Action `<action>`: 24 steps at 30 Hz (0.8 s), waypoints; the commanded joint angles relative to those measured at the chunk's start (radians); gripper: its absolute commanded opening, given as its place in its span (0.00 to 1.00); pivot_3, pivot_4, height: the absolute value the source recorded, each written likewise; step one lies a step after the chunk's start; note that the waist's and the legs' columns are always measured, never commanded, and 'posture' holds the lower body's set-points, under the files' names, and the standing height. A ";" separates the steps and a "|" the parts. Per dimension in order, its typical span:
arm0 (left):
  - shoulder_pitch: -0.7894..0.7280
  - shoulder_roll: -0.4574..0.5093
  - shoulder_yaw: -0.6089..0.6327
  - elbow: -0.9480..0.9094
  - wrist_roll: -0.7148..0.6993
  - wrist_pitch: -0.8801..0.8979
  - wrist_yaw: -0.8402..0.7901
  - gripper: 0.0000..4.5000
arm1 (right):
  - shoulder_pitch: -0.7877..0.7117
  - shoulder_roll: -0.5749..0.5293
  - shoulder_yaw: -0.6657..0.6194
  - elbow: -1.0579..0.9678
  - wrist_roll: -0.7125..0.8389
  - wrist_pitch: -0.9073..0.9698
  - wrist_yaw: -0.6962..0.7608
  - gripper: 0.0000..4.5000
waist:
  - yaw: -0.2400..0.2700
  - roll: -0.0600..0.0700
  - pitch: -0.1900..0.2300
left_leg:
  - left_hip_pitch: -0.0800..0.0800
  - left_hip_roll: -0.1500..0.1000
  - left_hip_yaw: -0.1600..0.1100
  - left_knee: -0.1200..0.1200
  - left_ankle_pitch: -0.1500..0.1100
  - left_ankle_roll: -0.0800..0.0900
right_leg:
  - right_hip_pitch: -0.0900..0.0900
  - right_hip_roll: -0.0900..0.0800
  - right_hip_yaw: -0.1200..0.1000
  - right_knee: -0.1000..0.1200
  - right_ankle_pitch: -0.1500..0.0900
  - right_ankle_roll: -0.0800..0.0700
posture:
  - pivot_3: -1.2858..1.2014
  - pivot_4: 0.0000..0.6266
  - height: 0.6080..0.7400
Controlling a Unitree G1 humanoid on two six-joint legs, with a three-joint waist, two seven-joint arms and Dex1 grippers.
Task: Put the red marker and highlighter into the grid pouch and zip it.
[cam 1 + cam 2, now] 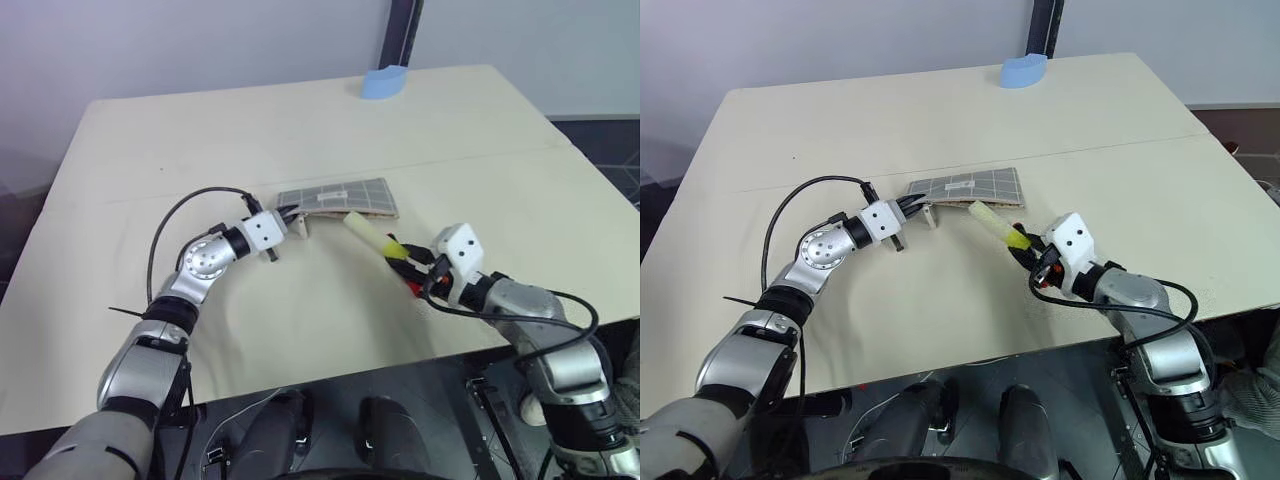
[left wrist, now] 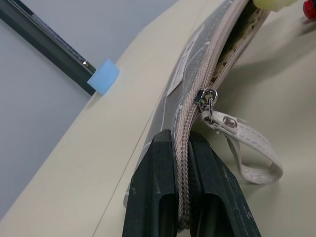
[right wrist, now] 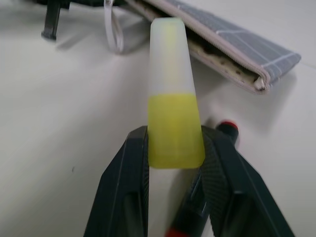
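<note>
Cream table [image 1: 300, 130], grey wall behind. Left gripper [image 1: 284, 222]: fingers pressed together on the zipper edge of the grid pouch [image 1: 345, 197], mid-table, mouth open. Right of pouch: highlighter [image 1: 372, 236], pinched by right gripper [image 1: 408, 254], pale end toward the opening. Red marker [image 3: 227, 127] on the table beneath that gripper.

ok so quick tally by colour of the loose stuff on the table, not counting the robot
yellow: 1, the highlighter, held in the right gripper
red: 1, the red marker, on the table under that gripper
grey: 1, the grid pouch, its zipper edge pinched by the left gripper
blue: 1, the blue object at the far edge
total: 4
</note>
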State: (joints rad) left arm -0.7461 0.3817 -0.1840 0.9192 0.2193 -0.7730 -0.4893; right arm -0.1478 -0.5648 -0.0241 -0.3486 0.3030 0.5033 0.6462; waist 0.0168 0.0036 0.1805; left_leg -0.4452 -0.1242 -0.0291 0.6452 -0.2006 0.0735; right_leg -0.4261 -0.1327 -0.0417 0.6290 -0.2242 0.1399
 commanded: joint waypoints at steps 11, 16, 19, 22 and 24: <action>-0.002 0.007 -0.020 -0.074 -0.005 -0.065 -0.029 0.00 | -0.089 -0.023 0.008 0.078 -0.048 -0.015 -0.011 0.19 | -0.002 0.000 0.000 | 0.000 0.000 0.000 0.000 0.000 0.000 | 0.000 0.000 0.000 0.000 0.000 0.000 | 0.52 0.24 1.00; -0.004 0.020 -0.047 -0.087 -0.012 -0.113 -0.080 0.00 | -0.219 -0.050 0.099 0.159 -0.136 -0.066 0.034 0.19 | -0.004 0.000 0.000 | 0.000 0.000 0.000 0.000 0.000 0.000 | 0.000 0.000 0.000 0.000 0.000 0.000 | 0.52 0.24 1.00; -0.016 0.008 -0.039 -0.093 -0.050 -0.115 -0.121 0.00 | -0.320 -0.038 0.206 0.241 -0.222 -0.113 0.058 0.19 | -0.005 0.000 0.000 | 0.000 0.000 0.000 0.000 0.000 0.000 | -0.001 0.000 0.000 0.000 0.000 0.000 | 0.52 0.24 1.00; -0.023 0.011 -0.042 -0.095 -0.054 -0.121 -0.151 0.00 | -0.401 0.008 0.257 0.316 -0.265 -0.150 0.055 0.19 | -0.005 0.000 0.000 | 0.000 0.000 0.000 0.000 0.000 0.000 | -0.001 0.000 0.000 0.001 0.000 0.000 | 0.52 0.24 1.00; -0.023 0.011 -0.039 -0.094 -0.055 -0.121 -0.156 0.00 | -0.420 0.022 0.267 0.340 -0.279 -0.166 0.057 0.19 | 0.000 0.000 0.000 | 0.000 0.000 0.000 0.000 0.000 0.000 | -0.001 0.000 0.000 0.001 0.000 0.000 | 0.52 0.24 1.00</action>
State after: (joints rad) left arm -0.7479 0.3955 -0.2223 0.8606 0.1859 -0.8643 -0.6369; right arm -0.5425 -0.5518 0.2422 -0.0082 0.0389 0.3689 0.7001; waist 0.0164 0.0035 0.1805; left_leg -0.4459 -0.1248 -0.0291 0.6454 -0.2006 0.0738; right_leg -0.4274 -0.1324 -0.0417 0.6295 -0.2240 0.1400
